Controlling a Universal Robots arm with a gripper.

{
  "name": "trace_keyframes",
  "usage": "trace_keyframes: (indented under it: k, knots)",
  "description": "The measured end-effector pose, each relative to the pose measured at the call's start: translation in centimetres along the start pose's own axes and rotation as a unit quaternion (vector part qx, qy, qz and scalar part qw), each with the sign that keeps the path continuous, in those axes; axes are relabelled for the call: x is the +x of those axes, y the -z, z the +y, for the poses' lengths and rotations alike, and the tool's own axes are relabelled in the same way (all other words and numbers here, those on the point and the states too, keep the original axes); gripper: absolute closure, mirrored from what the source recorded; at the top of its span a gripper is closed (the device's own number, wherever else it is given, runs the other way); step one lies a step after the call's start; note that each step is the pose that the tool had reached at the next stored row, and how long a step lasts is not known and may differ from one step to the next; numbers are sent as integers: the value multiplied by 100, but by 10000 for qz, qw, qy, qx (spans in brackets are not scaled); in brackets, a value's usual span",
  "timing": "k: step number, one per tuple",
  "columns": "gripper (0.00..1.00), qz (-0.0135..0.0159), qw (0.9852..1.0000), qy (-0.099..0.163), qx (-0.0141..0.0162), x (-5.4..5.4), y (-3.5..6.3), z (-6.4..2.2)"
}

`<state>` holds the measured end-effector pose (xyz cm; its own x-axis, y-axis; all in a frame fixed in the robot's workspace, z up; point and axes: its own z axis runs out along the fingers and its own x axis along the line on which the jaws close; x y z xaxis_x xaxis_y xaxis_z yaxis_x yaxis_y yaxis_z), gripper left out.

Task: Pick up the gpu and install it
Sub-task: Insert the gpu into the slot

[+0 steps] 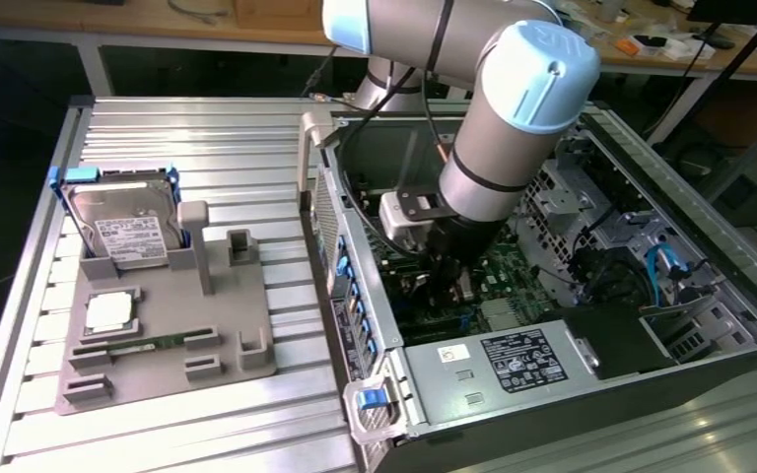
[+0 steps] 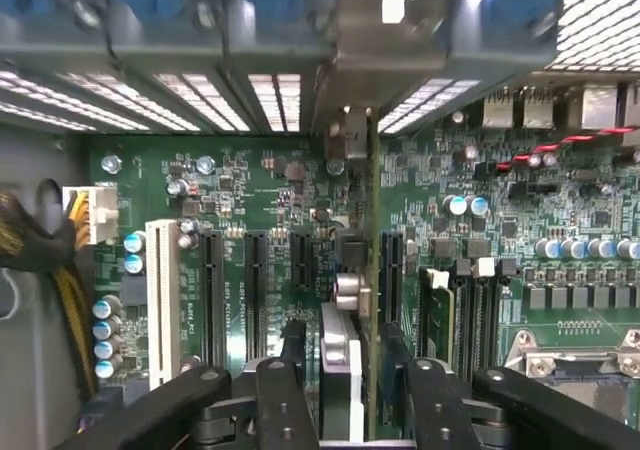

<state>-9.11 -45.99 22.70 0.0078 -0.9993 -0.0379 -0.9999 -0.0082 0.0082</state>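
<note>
In the exterior view, the arm (image 1: pixel 504 148) reached down into the open computer case (image 1: pixel 694 325), which lay on its side on the slatted metal counter (image 1: pixel 194 128). The gripper (image 1: pixel 447 286) hung low over the green motherboard (image 1: pixel 504 271), and the gpu itself could not be made out beneath it. To the exterior view's left, a grey holder tray (image 1: pixel 155 335) carried a hard drive (image 1: pixel 122 222) standing upright in a blue frame and a narrow memory stick (image 1: pixel 155 342) lying flat near its front edge. The power supply (image 1: pixel 516 360) with its dark label sat at the near end of the case.

In the wrist view, the gpu (image 2: pixel 350 360) stood edge-on between the two black fingers (image 2: pixel 285 395), rising from the motherboard (image 2: pixel 250 185) among the dark expansion slots (image 2: pixel 213 295). The jaws were spread a little, a finger on either side of the card, and whether the pads touched it could not be told. A white slot (image 2: pixel 160 300) and a row of blue-topped capacitors (image 2: pixel 105 335) lay to one side, memory sockets (image 2: pixel 470 310) to the other, and the rear bracket openings (image 2: pixel 275 95) of the case stood beyond.
</note>
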Motion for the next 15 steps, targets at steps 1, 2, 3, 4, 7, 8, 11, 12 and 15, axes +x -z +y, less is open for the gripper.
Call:
trace_keyframes:
  k: [1, 2, 3, 4, 7, 8, 11, 12, 15]
  knots:
    - [58, 1, 10000, 0, 6, -1, 11, 0]
    - [58, 1, 10000, 0, 12, -2, 21, 1]
    - [58, 0, 10000, 0, 19, -2, 33, 1]
    - [58, 1, 10000, 1, 24, -3, 48, 1]
    - [58, 1, 10000, 1, 48, -9, 97, 2]
    - [58, 1, 10000, 2, 54, -11, 114, 1]
    - [58, 4, 10000, 2, 68, -18, 160, 2]
    - [58, 4, 10000, 3, 71, -18, 173, 2]
    - [58, 4, 10000, 3, 86, -23, 223, 2]
